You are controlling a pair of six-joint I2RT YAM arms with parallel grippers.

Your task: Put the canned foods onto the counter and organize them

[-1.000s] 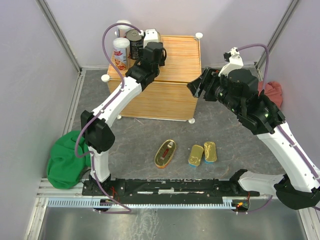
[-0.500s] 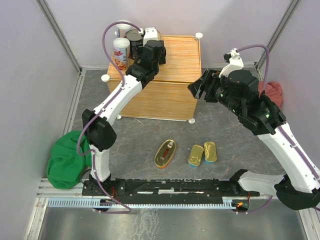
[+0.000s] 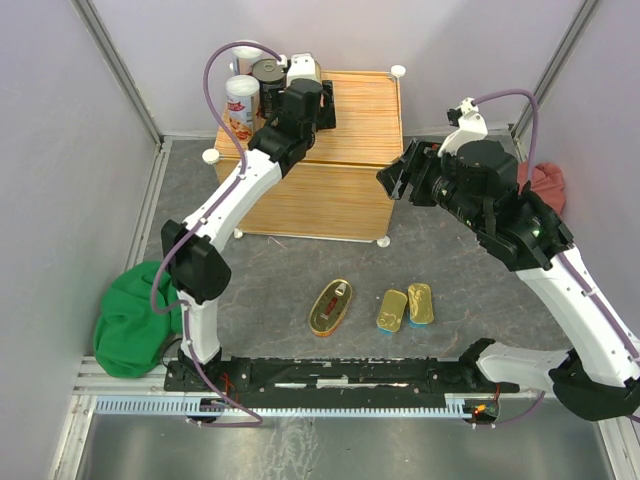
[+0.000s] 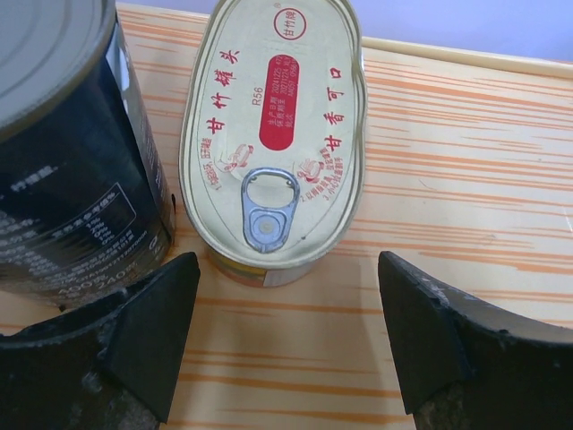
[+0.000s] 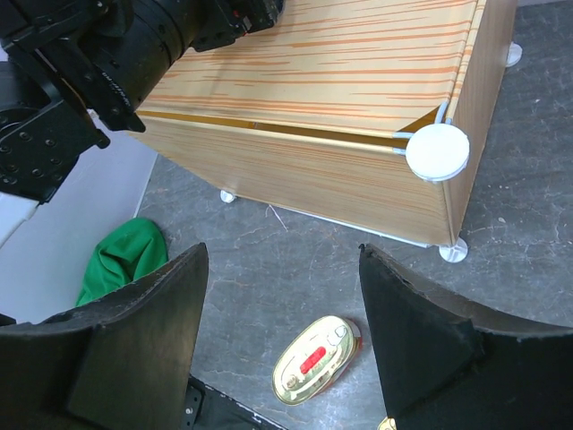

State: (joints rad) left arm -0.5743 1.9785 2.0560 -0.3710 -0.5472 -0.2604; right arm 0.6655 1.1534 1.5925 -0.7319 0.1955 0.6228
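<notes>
On the counter [image 3: 350, 120], an oval gold-red tin [image 4: 273, 134] lies flat beside a dark round tin [image 4: 72, 152]. My left gripper [image 4: 285, 287] is open just in front of the oval tin, with nothing between its fingers. Two tall white-lidded cylinders [image 3: 241, 100] stand at the counter's far left corner next to the dark tin [image 3: 268, 75]. On the grey floor lie another oval tin [image 3: 331, 305] and two rectangular gold-blue tins [image 3: 391, 310] [image 3: 420, 303]. My right gripper [image 3: 400, 175] hangs open and empty off the counter's right front corner, high above the floor tins.
A green cloth [image 3: 130, 320] lies on the floor at the near left. A red cloth [image 3: 545, 185] sits by the right wall. White ball knobs [image 5: 437, 152] mark the counter's corners. Walls close the workspace on three sides.
My left gripper has opened and let go of the oval tin, which now rests on the counter beside the dark tin. The right arm has barely moved.
</notes>
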